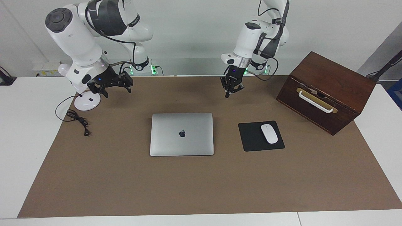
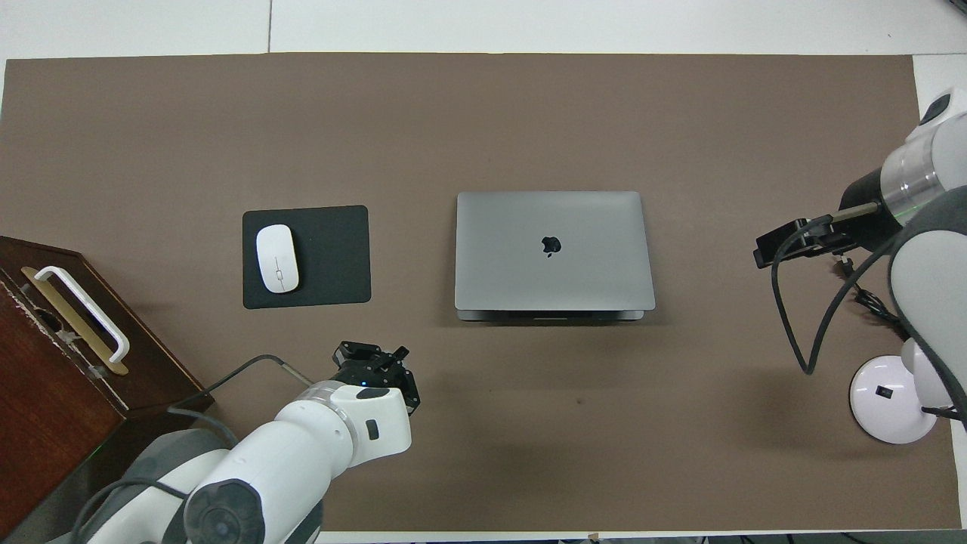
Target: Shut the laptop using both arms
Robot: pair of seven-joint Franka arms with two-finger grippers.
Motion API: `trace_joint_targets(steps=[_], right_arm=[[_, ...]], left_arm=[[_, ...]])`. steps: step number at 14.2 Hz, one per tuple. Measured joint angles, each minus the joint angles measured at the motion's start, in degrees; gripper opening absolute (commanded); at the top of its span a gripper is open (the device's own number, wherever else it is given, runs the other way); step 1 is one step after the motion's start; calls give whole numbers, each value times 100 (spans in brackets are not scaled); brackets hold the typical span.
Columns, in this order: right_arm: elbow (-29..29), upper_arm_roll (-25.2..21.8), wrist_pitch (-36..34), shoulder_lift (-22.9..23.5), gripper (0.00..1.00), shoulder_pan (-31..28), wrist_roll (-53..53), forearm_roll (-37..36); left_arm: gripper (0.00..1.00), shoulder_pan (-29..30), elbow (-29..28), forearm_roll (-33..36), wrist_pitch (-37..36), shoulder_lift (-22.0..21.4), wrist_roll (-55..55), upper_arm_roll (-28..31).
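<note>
Silver laptop [image 1: 181, 134] shut, hinge away from robots | left jaws closed empty | right jaws wide

The laptop [image 1: 181, 134] is thin and silver-grey, with a dark apple logo at the middle of its lid. It lies flat on the brown mat, lid fully down on the base, edges square to the table. It sits mid-table, with a black mouse pad [image 1: 253, 137] beside it toward the left arm's end.
</note>
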Motion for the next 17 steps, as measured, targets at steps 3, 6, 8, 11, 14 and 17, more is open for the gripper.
trace_joint_targets(steps=[3, 6, 8, 11, 14, 17], right_arm=[[0, -147, 23, 0, 100, 1, 0, -4], [0, -298, 155, 7, 100, 0, 0, -80], [12, -241, 173, 15, 100, 14, 0, -296], [155, -124, 145, 10, 100, 29, 0, -472], [214, -167, 226, 11, 100, 21, 0, -501], [244, -195, 235, 11, 100, 21, 0, -501]], left_arm=[[0, 18, 990, 1, -2078, -528, -1, 421], [100, 317, 2040, 1, -3389, -526, -34, 760], [100, 813, 2496, 2, -3919, -461, -39, 812], [100, 1511, 2806, 2, -4188, -396, -42, 820], [100, 2190, 3015, 4, -4281, -385, -88, 804], [100, 2608, 3065, 4, -4312, -384, -750, 794]])
